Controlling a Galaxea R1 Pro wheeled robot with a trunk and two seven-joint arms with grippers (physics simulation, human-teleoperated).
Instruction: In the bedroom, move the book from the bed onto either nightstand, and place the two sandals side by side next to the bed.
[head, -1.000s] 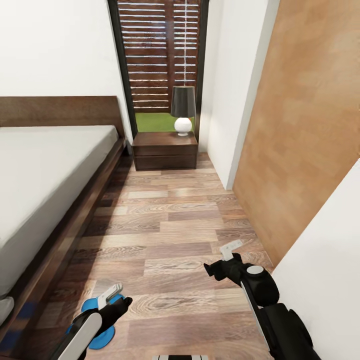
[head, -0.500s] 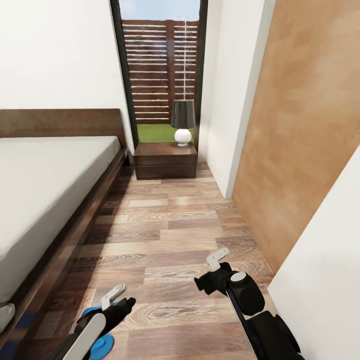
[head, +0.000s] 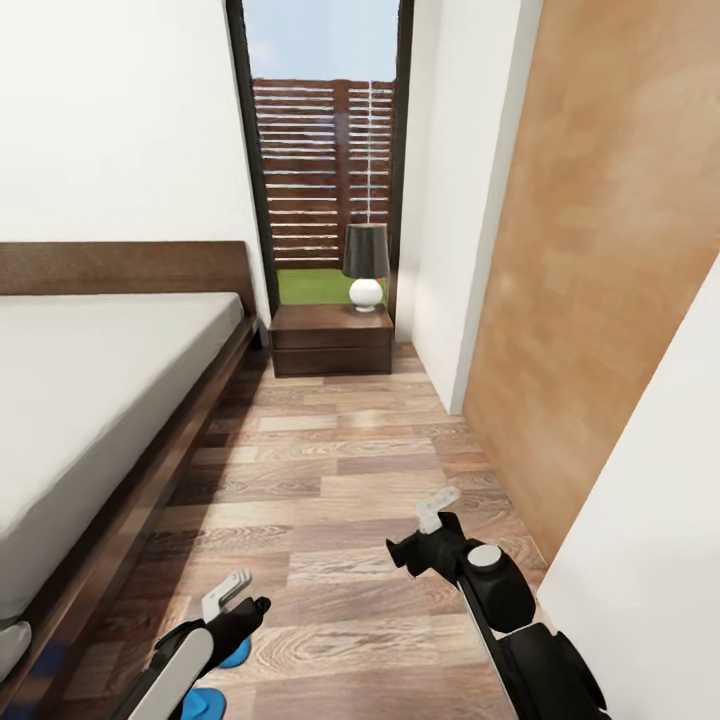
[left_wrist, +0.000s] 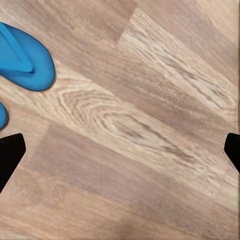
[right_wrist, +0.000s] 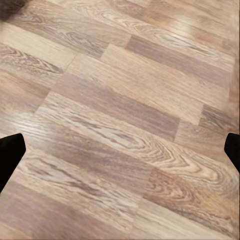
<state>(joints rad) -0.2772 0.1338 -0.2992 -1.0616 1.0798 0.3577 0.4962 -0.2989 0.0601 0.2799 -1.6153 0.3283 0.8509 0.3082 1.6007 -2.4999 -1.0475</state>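
Observation:
On the wood floor beside the bed (head: 90, 400), blue sandal (head: 236, 655) parts peek out from under my left arm, with another blue patch (head: 205, 703) at the frame's lower edge. The left wrist view shows one blue sandal end (left_wrist: 25, 57) and a blue sliver (left_wrist: 1, 112) beside it. My left gripper (head: 238, 598) (left_wrist: 120, 150) hangs open just above the floor next to them, holding nothing. Over bare planks my right gripper (head: 420, 530) (right_wrist: 120, 147) is open too. The nightstand (head: 332, 340) stands ahead by the headboard. The book is out of view.
A black-shaded lamp (head: 366, 265) with a white base stands on the nightstand, in front of the tall window (head: 322, 150). A white wall and a wood-panelled wall (head: 590, 280) close in the right side, leaving a floor corridor between them and the bed frame.
The head view has tilted up: more sky shows in the window and the sandals have slid towards the picture's lower edge. Both grippers remain open and empty.

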